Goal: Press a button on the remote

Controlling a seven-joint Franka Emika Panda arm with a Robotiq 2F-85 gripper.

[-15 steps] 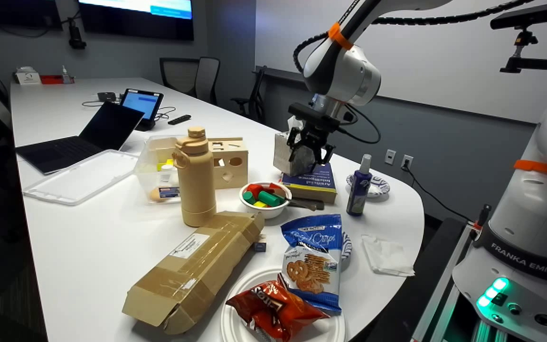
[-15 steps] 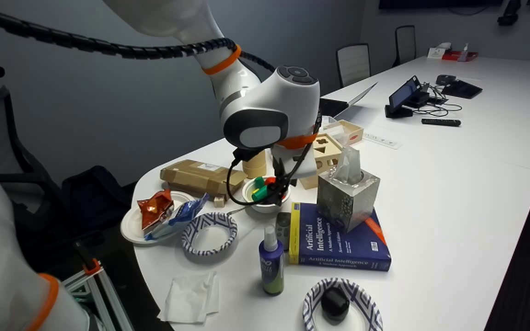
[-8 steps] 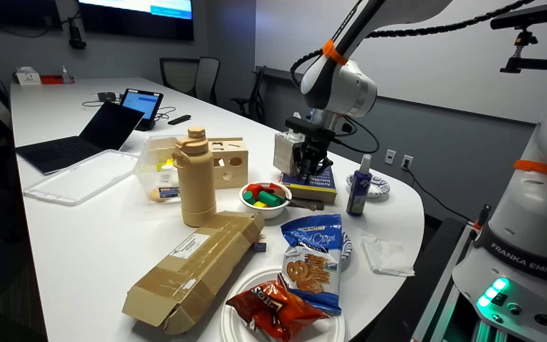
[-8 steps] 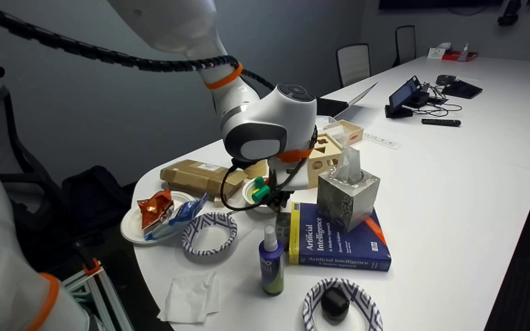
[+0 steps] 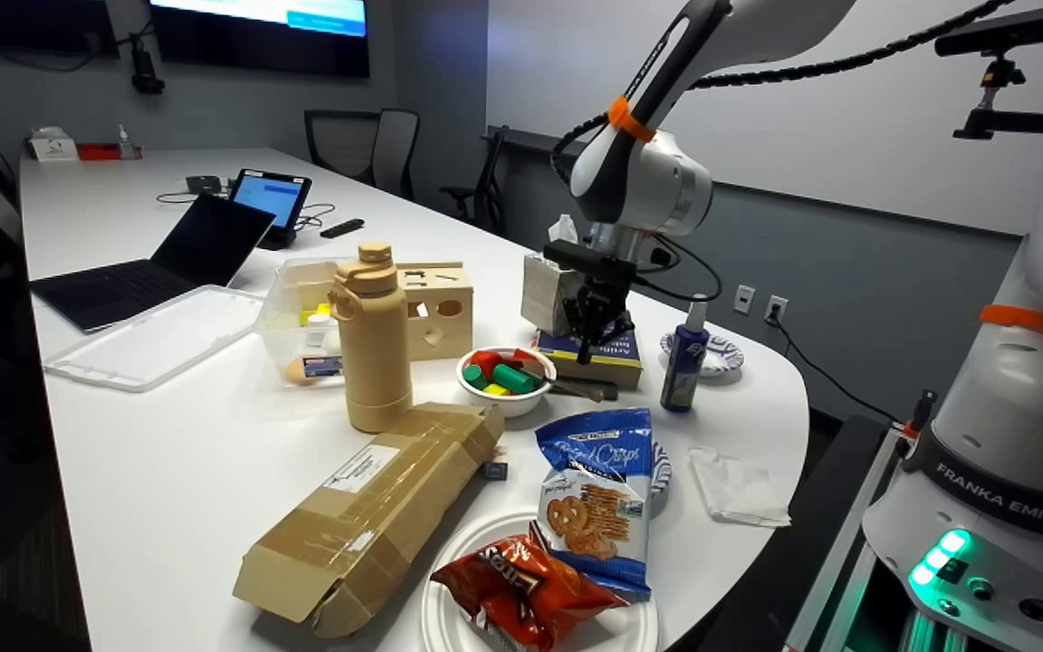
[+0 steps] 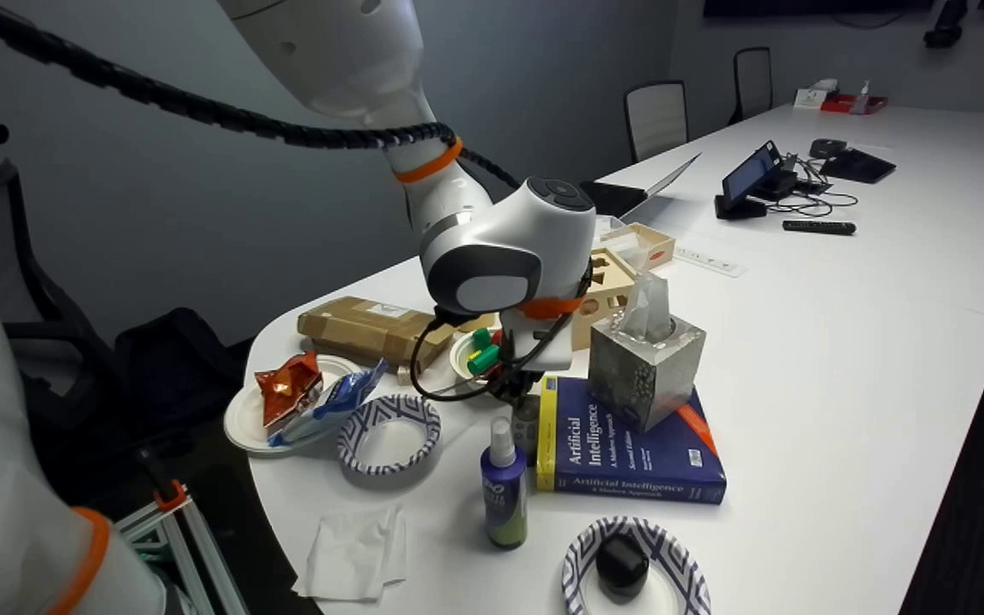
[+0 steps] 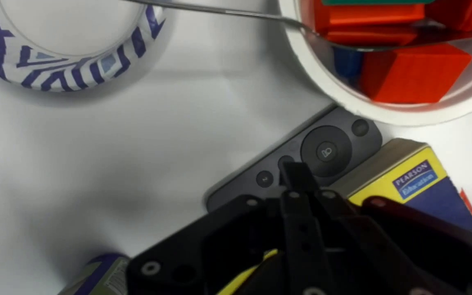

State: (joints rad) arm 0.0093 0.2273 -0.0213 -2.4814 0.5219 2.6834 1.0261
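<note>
The remote [image 7: 236,189] is a slim dark grey slab with round buttons and a larger round pad. It lies flat on the table between the white bowl and the yellow-spined book, and shows in both exterior views as well, partly covered in one. My gripper [image 7: 299,176] is shut with nothing between its fingers. In the wrist view its fingertips overlap the remote beside the big pad, hiding part of a small round button. An exterior view has the gripper [image 5: 583,353] pointing down, with a gap visible between its tips and the remote [image 5: 605,390].
Close by stand the bowl of coloured blocks [image 5: 521,404] with a spoon across it, the blue book [image 6: 629,453] bearing a tissue box [image 6: 654,367], and a purple spray bottle [image 6: 505,495]. A patterned paper bowl [image 6: 389,436] is near. Another black remote [image 6: 818,227] lies farther back.
My gripper has gone from open to shut. It has come down from in front of the tissue box to just above the remote. The objects on the table have not moved.
</note>
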